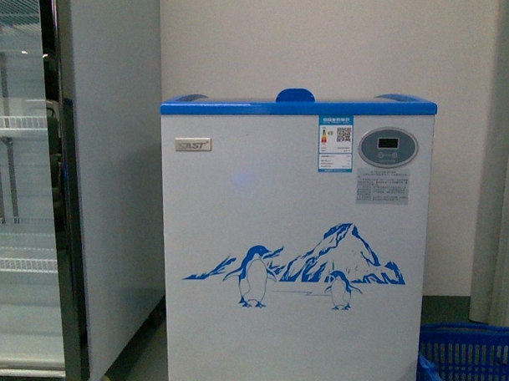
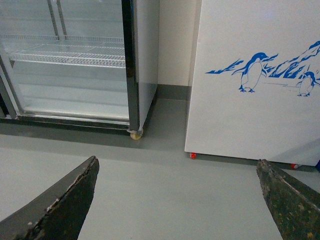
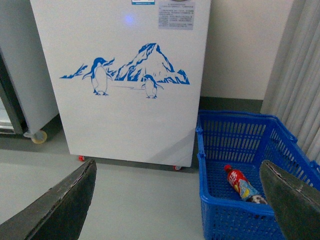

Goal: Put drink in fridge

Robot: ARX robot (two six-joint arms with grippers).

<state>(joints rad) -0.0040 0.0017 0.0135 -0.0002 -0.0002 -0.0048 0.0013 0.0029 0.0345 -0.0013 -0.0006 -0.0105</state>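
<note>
The fridge is a white chest cooler with a blue top rim and a penguin-and-mountain decal, standing straight ahead in the front view. It also shows as the fridge and the fridge in the wrist views. The drink, a bottle with a red cap and red label, lies on its side inside a blue basket on the floor right of the fridge. My right gripper hangs open above the floor, left of the basket. My left gripper is open over bare floor, holding nothing.
A tall glass-door cabinet with white wire shelves stands left of the fridge, also seen as the cabinet. The blue basket sits at the lower right of the front view. Grey curtains hang behind the basket. Grey floor lies in front.
</note>
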